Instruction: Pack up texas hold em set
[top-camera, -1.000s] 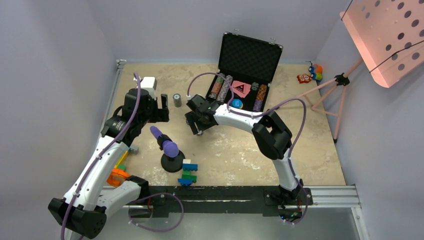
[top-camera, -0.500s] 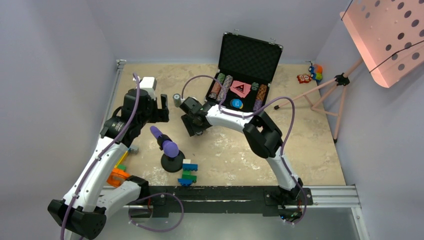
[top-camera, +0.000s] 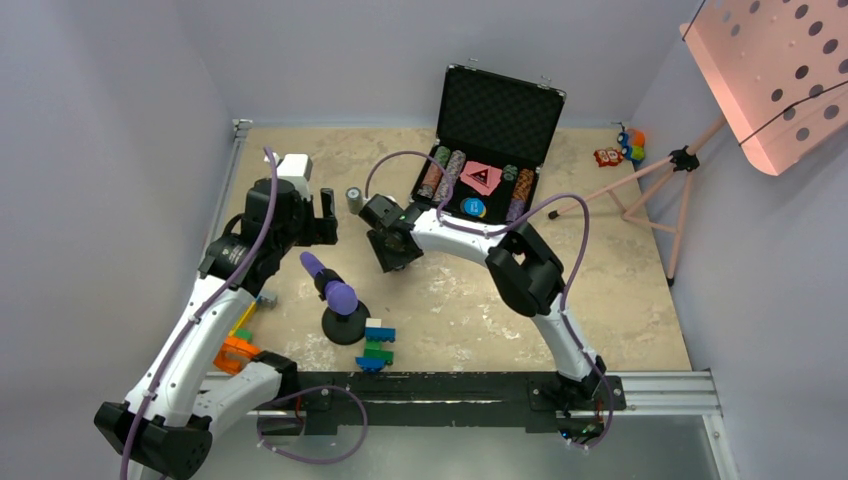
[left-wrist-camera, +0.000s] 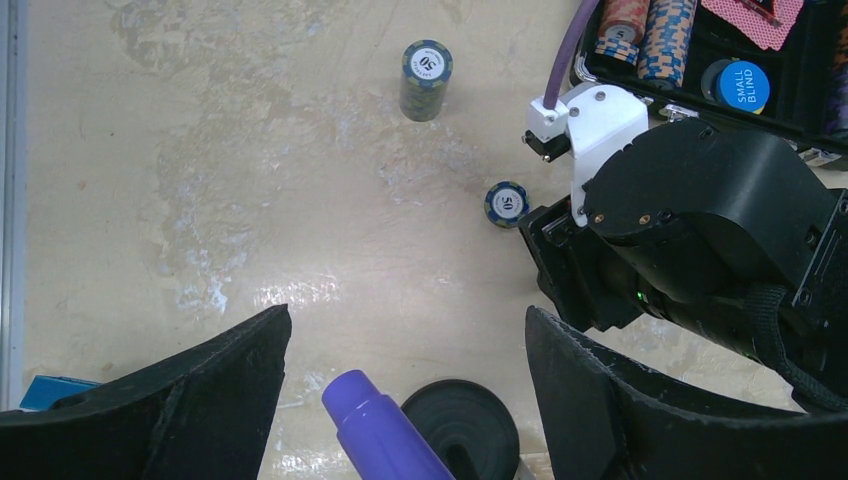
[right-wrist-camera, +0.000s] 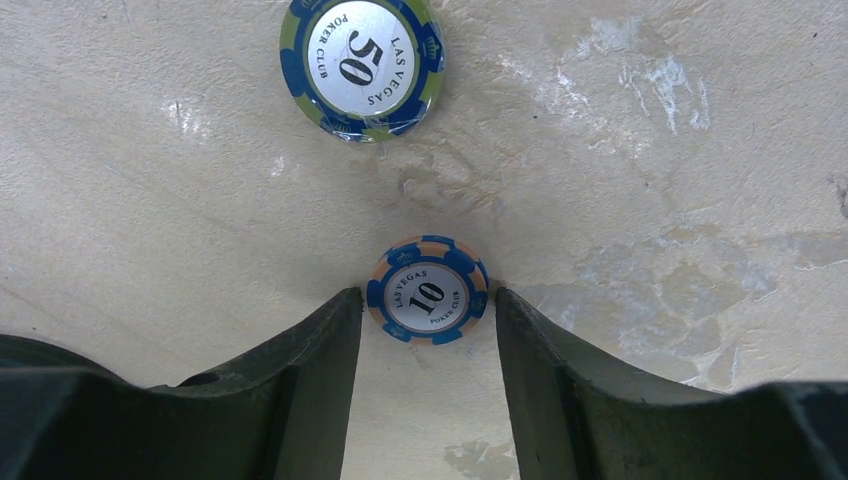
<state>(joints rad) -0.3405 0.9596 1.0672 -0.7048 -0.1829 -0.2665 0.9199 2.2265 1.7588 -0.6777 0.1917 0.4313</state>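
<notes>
The black case (top-camera: 502, 108) stands open at the back, holding rows of striped chips (top-camera: 441, 173), pink cards (top-camera: 481, 177) and a blue button (top-camera: 474, 207). A stack of green-blue "50" chips (top-camera: 353, 198) stands on the table to its left and another "50" chip shows in the right wrist view (right-wrist-camera: 362, 62). A single blue-orange "10" chip (right-wrist-camera: 428, 290) lies flat on the table. My right gripper (right-wrist-camera: 425, 300) is open, low over the table, with its fingertips on either side of this chip. My left gripper (left-wrist-camera: 407, 315) is open and empty above the purple-tipped object (left-wrist-camera: 375, 430).
The purple-tipped object on its black round base (top-camera: 340, 300) stands front of centre. A toy-brick figure (top-camera: 378, 345) is near the front edge, with more bricks (top-camera: 238, 350) at the front left. A pink perforated stand (top-camera: 770, 70) and small toys (top-camera: 630, 145) are at the back right.
My right gripper has shifted slightly and now straddles the single chip. My left arm has barely moved.
</notes>
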